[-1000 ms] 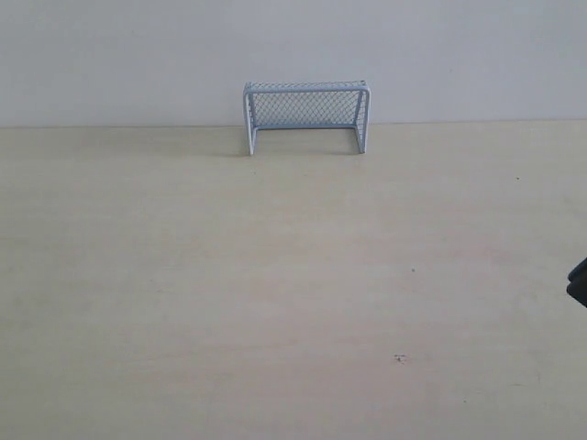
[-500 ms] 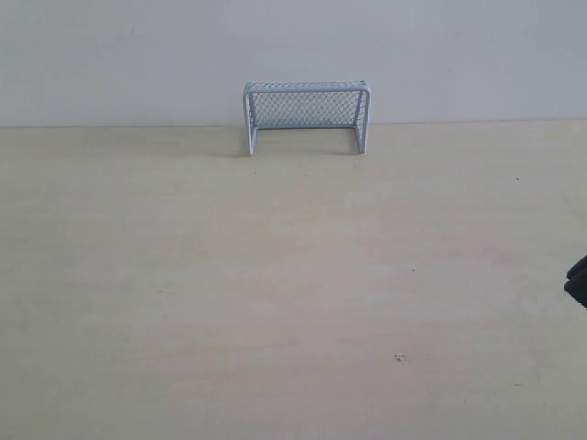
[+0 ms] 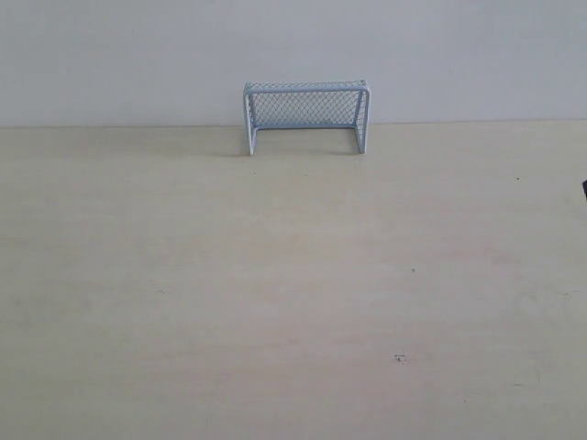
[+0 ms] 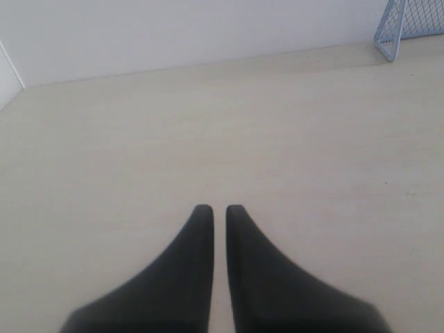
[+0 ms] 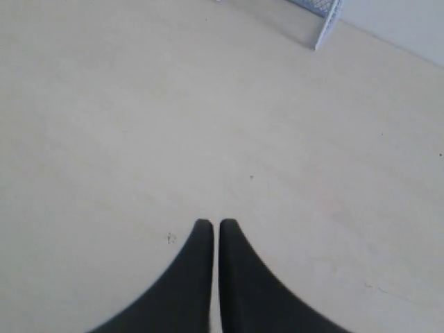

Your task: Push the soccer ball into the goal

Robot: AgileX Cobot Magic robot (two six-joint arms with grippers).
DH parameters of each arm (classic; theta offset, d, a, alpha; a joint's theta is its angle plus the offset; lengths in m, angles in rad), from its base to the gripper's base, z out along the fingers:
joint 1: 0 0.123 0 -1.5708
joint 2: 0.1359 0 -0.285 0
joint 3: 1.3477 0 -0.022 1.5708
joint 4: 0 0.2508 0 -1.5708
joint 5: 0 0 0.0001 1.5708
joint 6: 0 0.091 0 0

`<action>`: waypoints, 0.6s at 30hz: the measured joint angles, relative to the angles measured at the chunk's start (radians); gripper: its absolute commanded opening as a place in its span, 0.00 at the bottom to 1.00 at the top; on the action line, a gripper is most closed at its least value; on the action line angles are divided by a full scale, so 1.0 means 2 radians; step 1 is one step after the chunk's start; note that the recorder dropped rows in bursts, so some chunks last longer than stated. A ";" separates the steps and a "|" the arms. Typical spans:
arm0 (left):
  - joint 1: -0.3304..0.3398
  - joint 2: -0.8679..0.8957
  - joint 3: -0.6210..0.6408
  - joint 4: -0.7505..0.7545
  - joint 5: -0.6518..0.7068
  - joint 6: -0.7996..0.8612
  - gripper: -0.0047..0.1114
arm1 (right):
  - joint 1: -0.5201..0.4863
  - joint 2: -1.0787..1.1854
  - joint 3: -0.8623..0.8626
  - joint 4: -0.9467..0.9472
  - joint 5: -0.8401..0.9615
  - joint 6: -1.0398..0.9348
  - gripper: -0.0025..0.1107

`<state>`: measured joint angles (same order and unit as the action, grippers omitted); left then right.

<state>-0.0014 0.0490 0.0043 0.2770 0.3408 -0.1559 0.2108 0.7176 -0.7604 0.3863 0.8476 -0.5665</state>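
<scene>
The goal [image 3: 306, 115], pale blue-white with mesh netting, stands at the far edge of the table against the wall, mouth facing the table. One of its posts shows in the left wrist view [image 4: 408, 24] and a corner in the right wrist view [image 5: 323, 15]. The soccer ball is not visible in any view. My left gripper [image 4: 214, 208] is shut over bare table with nothing between its fingers. My right gripper [image 5: 211, 223] is shut too, also empty, and far from the goal. In the exterior view only a dark sliver of the right gripper [image 3: 584, 189] shows at the right edge.
The pale wooden table [image 3: 275, 275] spreads wide before the goal, with a few small dark specks [image 3: 400, 357] on it. A white wall [image 3: 138, 55] rises right behind the goal.
The right gripper's dark tip at the right edge of the exterior view has risen and slid almost out of frame. The goal has not moved.
</scene>
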 measured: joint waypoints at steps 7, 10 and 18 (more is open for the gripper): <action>0.000 0.000 0.000 0.000 0.000 0.000 0.09 | 0.000 -0.063 0.081 0.013 -0.102 0.009 0.02; 0.000 0.000 0.000 0.000 0.000 0.000 0.09 | 0.000 -0.082 0.093 0.013 -0.115 0.009 0.02; 0.000 0.000 0.000 0.000 0.000 0.000 0.09 | 0.000 -0.102 0.110 0.025 -0.153 0.010 0.02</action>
<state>-0.0014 0.0490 0.0043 0.2770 0.3408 -0.1559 0.2108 0.5143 -0.5405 0.4358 0.5414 -0.5474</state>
